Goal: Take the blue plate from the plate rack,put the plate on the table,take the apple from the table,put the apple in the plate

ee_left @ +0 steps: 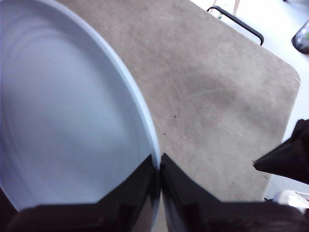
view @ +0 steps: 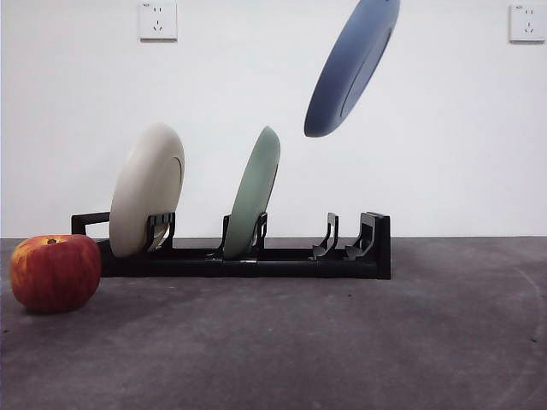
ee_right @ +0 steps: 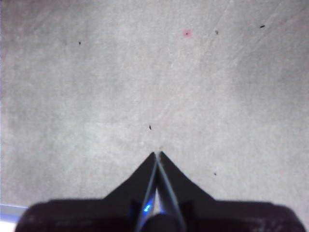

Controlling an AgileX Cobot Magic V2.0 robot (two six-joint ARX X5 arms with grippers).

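Note:
The blue plate [view: 353, 67] hangs tilted in the air, high above the right end of the plate rack [view: 256, 256]. My left gripper [ee_left: 159, 162] is shut on the plate's rim [ee_left: 72, 106]; the gripper itself is out of the front view. The apple [view: 55, 272] sits on the table [view: 342, 342] at the front left, by the rack's left end. My right gripper [ee_right: 157, 154] is shut and empty over bare table [ee_right: 145, 72]; its dark tip also shows in the left wrist view [ee_left: 285, 157].
A cream-white plate [view: 147, 188] and a pale green plate [view: 253, 191] stand upright in the rack. The rack's right slots [view: 346, 239] hold nothing. A white wall with two sockets is behind. The table's edge and a black handle [ee_left: 236, 21] show in the left wrist view.

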